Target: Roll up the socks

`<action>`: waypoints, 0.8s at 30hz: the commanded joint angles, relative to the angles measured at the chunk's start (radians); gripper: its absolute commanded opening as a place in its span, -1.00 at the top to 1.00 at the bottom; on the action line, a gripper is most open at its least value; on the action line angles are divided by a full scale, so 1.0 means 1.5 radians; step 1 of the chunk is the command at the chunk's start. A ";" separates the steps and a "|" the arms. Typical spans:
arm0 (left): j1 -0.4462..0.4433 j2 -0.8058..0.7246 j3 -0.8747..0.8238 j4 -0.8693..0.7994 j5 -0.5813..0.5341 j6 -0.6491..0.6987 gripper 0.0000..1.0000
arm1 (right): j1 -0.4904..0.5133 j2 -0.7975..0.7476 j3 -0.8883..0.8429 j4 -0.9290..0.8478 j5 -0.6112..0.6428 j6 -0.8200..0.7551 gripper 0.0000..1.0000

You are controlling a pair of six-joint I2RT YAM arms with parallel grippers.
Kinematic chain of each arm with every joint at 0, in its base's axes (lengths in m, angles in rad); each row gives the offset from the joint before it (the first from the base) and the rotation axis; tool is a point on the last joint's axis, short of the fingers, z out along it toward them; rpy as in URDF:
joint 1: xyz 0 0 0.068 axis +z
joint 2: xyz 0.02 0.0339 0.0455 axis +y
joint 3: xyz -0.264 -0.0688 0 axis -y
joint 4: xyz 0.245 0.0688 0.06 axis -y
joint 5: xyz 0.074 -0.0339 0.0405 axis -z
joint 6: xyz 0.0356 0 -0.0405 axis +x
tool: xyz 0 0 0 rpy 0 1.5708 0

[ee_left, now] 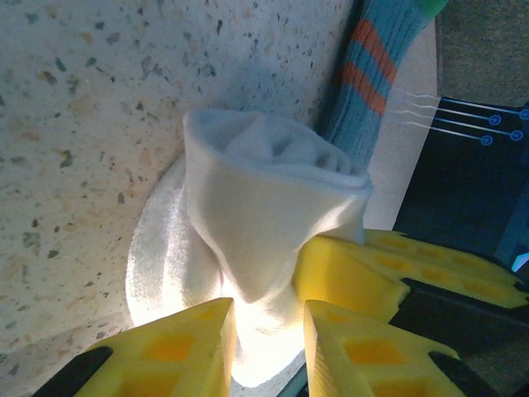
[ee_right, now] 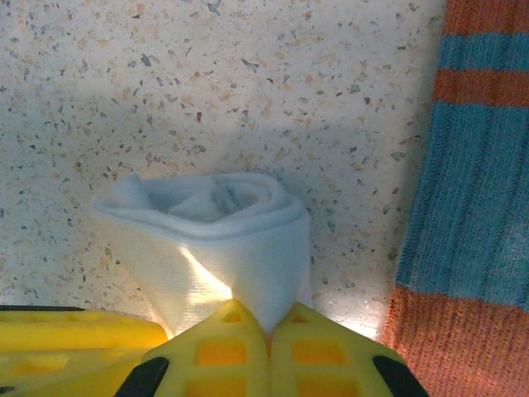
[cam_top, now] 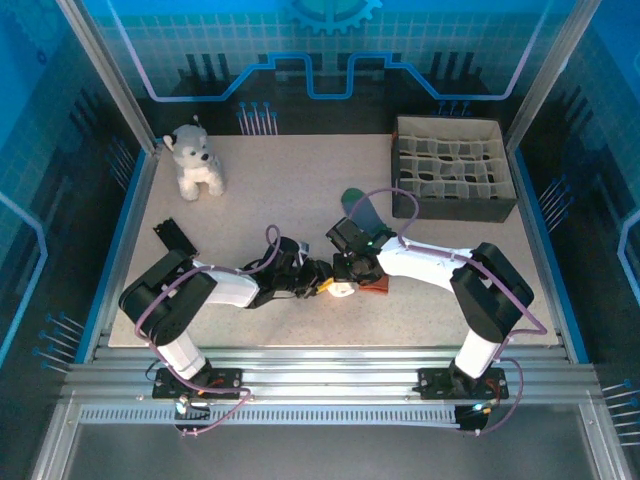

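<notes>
Tension matters now: right claw (ee_right: 266, 324) pinches the bunched white sock (ee_right: 207, 219) between its tips, left claw is part open around it. Pull evenly, I'd say. The teal sock (ee_right: 483, 207) lies just beside the right claw.

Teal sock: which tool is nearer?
Right. The right tool pinches the white sock just beside the teal sock; the left tool is part open with the white sock between.

The rolled sock (cam_top: 342, 289) sits front and centre on the tabletop (cam_top: 260, 190), gripped by the right end effector (the left end effector (ee_left: 266, 335) is part open around it). The flat sock (ee_right: 479, 207) lies just right of it, the toy dog (cam_top: 195, 160) back left, the divided box (cam_top: 455, 168) back right.
</notes>
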 commanded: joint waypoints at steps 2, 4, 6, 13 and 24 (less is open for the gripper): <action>-0.002 0.040 -0.005 0.031 -0.014 -0.031 0.47 | 0.009 0.000 -0.020 -0.023 -0.002 0.002 1.00; -0.002 0.065 -0.002 0.050 -0.015 -0.043 0.51 | 0.008 -0.002 -0.019 -0.021 -0.005 0.001 1.00; -0.002 0.086 0.006 0.055 -0.012 -0.048 0.54 | 0.008 -0.003 -0.020 -0.020 -0.006 0.002 1.00; -0.007 0.101 0.020 -0.037 -0.035 -0.031 0.67 | 0.007 -0.025 -0.020 -0.014 -0.025 0.003 0.85; -0.008 0.098 0.038 -0.120 -0.042 0.013 0.79 | -0.024 -0.094 -0.023 -0.018 -0.085 0.006 0.22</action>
